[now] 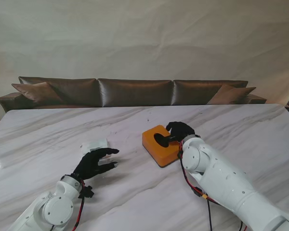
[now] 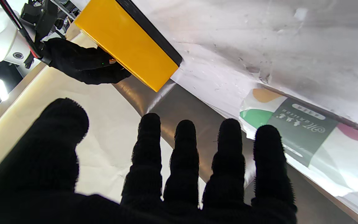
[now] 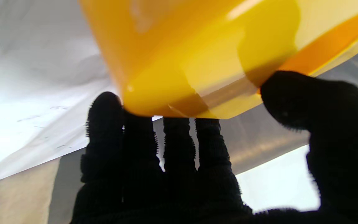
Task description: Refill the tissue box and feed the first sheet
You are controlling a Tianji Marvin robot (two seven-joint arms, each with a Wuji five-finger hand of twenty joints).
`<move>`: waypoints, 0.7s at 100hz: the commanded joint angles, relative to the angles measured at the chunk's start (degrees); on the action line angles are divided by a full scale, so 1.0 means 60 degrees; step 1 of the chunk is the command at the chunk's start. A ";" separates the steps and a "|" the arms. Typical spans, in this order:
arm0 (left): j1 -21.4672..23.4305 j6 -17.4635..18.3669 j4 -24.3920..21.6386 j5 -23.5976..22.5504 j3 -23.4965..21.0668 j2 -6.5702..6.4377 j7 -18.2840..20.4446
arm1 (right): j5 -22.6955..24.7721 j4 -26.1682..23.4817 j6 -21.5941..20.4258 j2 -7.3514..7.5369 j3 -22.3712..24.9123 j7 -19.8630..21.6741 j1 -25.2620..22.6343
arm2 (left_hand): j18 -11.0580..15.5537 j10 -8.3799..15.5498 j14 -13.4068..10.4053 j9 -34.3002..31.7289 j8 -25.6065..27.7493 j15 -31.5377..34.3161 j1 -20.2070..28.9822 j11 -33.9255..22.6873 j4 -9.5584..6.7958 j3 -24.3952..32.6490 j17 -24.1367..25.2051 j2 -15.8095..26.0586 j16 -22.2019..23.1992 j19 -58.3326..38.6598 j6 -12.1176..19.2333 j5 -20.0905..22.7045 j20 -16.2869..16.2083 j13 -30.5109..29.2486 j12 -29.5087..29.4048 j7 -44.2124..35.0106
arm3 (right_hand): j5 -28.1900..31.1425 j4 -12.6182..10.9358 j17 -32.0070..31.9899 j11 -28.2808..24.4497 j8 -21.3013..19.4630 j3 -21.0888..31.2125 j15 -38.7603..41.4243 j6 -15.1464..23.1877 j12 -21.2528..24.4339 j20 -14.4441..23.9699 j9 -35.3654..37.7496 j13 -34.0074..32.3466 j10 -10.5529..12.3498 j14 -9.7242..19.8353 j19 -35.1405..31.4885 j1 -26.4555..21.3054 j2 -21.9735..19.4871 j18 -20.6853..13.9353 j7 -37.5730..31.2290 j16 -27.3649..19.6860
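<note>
An orange tissue box (image 1: 156, 148) with a dark oval opening lies on the marble table (image 1: 43, 134), just right of the middle. My right hand (image 1: 179, 130) clasps its far end. In the right wrist view the fingers (image 3: 179, 140) press on one side of the box (image 3: 197, 53) and the thumb on the other. A white tissue pack (image 1: 94, 145) with a green label (image 2: 303, 133) lies to the left. My left hand (image 1: 94, 162) hovers just nearer to me than the pack, fingers spread, holding nothing. The left wrist view also shows the box (image 2: 129, 43) with my right hand (image 2: 82, 63) on it.
A brown leather sofa (image 1: 135, 91) stands beyond the table's far edge, in front of a pale wall. My right forearm (image 1: 221, 180) stretches over the table on the right. Bare marble separates the pack from the box.
</note>
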State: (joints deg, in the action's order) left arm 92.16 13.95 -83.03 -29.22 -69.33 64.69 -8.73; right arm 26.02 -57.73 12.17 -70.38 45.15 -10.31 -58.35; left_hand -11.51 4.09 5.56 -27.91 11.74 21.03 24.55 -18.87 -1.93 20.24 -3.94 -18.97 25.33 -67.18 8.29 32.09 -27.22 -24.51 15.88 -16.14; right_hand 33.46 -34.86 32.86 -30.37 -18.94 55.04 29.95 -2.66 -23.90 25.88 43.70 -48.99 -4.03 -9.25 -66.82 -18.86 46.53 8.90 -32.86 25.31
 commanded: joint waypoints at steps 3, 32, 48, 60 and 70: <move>0.0105 -0.0045 -0.0092 -0.0007 -0.0034 0.0040 0.0106 | 0.0034 -0.0225 -0.0250 0.0002 -0.0014 0.0246 -0.0164 | -0.0193 0.0013 0.0037 -0.0143 0.0125 0.0095 -0.0216 -0.0201 -0.0261 0.0141 -0.0027 0.0154 0.0090 0.2031 0.0051 0.0219 -0.0134 -0.0379 0.0104 -0.0117 | -0.0260 -0.0283 0.0035 -0.0138 -0.0019 -0.0114 0.0127 0.0413 -0.0165 0.0169 -0.0182 -0.0202 0.0330 0.0152 -0.0294 -0.0383 0.0437 -0.0297 -0.0256 0.0126; 0.0237 -0.0058 -0.0166 -0.0031 -0.0092 0.0047 0.0036 | -0.0150 -0.0691 -0.0896 0.0146 -0.0083 0.0812 -0.0343 | -0.0204 0.0022 0.0023 -0.0184 0.0141 0.0108 -0.0219 -0.0226 -0.0266 0.0124 -0.0029 0.0165 0.0113 0.2029 0.0064 0.0232 -0.0136 -0.0413 0.0118 -0.0147 | -0.0388 -0.0303 -0.0006 -0.0124 0.0006 -0.0354 -0.0034 0.0463 -0.0160 0.0173 -0.0253 -0.0210 0.0403 0.0346 -0.0166 -0.0750 0.0463 -0.0470 -0.0301 0.0060; 0.0312 -0.0084 -0.0216 -0.0032 -0.0134 0.0048 0.0025 | -0.0355 -0.0663 -0.1416 0.0107 -0.0105 0.0770 -0.0383 | -0.0204 0.0015 0.0027 -0.0202 0.0148 0.0115 -0.0211 -0.0244 -0.0270 0.0123 -0.0027 0.0165 0.0125 0.2031 0.0060 0.0236 -0.0136 -0.0430 0.0128 -0.0161 | -0.0381 -0.0298 0.0002 -0.0152 0.0009 -0.0393 -0.0030 0.0531 -0.0169 0.0178 -0.0226 -0.0331 0.0439 0.0508 -0.0116 -0.0929 0.0527 -0.0559 -0.0363 0.0060; 0.0348 -0.0090 -0.0222 -0.0034 -0.0149 0.0053 -0.0004 | -0.0494 -0.0693 -0.1723 0.0078 -0.0095 0.0709 -0.0427 | -0.0205 0.0019 0.0014 -0.0202 0.0155 0.0119 -0.0208 -0.0240 -0.0271 0.0122 -0.0027 0.0162 0.0131 0.2032 0.0073 0.0247 -0.0135 -0.0441 0.0127 -0.0174 | -0.0377 -0.0317 0.0087 -0.0195 0.0011 -0.0257 -0.0049 0.0565 -0.0180 0.0192 -0.0165 -0.0482 0.0463 0.0634 -0.0107 -0.1246 0.0730 -0.0639 -0.0459 0.0040; 0.0391 -0.0100 -0.0253 -0.0053 -0.0179 0.0056 -0.0034 | -0.0510 -0.0751 -0.1926 0.0076 -0.0093 0.0676 -0.0469 | -0.0211 0.0016 0.0019 -0.0197 0.0158 0.0117 -0.0221 -0.0239 -0.0271 0.0115 -0.0034 0.0176 0.0134 0.2025 0.0070 0.0246 -0.0139 -0.0440 0.0128 -0.0180 | -0.0337 0.4329 0.0208 -0.0242 0.0167 0.4182 -0.0040 0.0632 -0.0179 0.0268 -0.0039 -0.0670 0.0505 0.0692 -0.0140 -0.0536 0.2994 -0.0674 -0.0635 0.0028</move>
State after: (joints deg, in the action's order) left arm 93.97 13.55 -83.97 -29.36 -70.18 64.73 -9.45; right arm 22.79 -61.65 1.39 -69.63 44.74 -6.81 -60.75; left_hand -11.55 4.09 5.60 -27.93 11.77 21.67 24.55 -18.93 -1.93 20.24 -3.97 -18.97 25.45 -67.18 8.29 32.09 -27.22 -25.48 15.99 -16.74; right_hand 32.66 -21.85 33.33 -30.49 -18.65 68.97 29.96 -1.30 -23.92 26.47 43.64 -51.11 -3.28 -6.58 -66.83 -24.27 57.55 7.34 -35.50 25.31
